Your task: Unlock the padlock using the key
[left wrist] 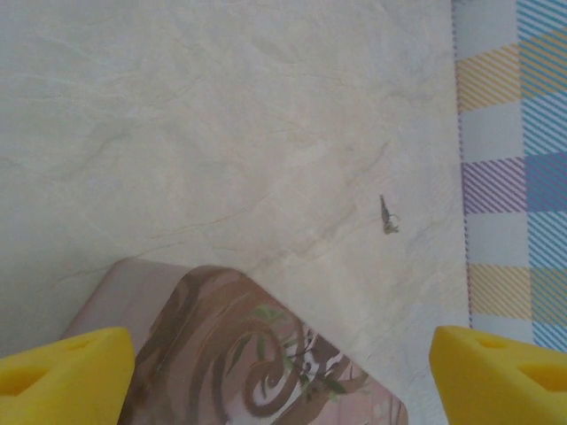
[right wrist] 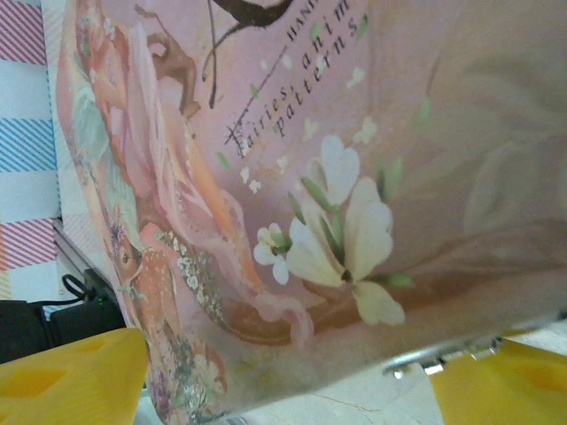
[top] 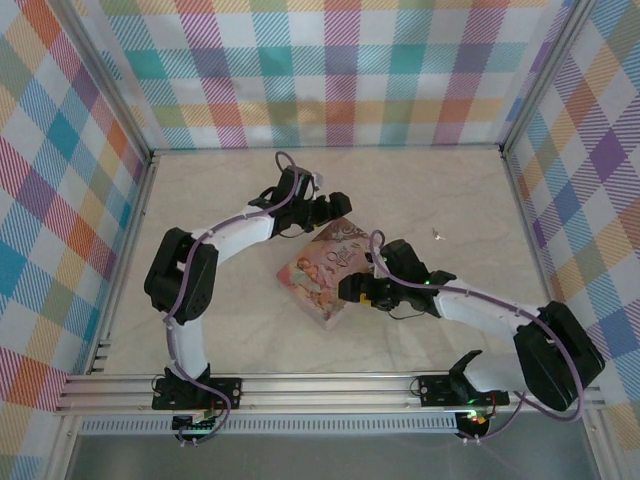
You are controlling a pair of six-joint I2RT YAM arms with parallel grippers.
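A flat pink picture-covered box [top: 322, 277] lies mid-table. The padlock is hidden from view. The key [top: 438, 235] is a small grey metal piece lying alone on the table right of the box; the left wrist view shows the key [left wrist: 388, 217] on bare table beyond the box's corner [left wrist: 239, 354]. My left gripper [top: 335, 210] hovers over the box's far corner, its yellow fingers [left wrist: 66, 376] wide apart and open. My right gripper [top: 352, 291] is at the box's right edge and also open, its fingers [right wrist: 71, 381] straddling the box [right wrist: 337, 177] beside a silver metal fitting [right wrist: 443, 359].
Checked cloth walls [top: 330, 70] enclose the marble-patterned table [top: 220, 190] at the back and both sides. An aluminium rail [top: 320, 392] runs along the near edge with both arm bases. Black cables [right wrist: 80, 288] lie past the box in the right wrist view.
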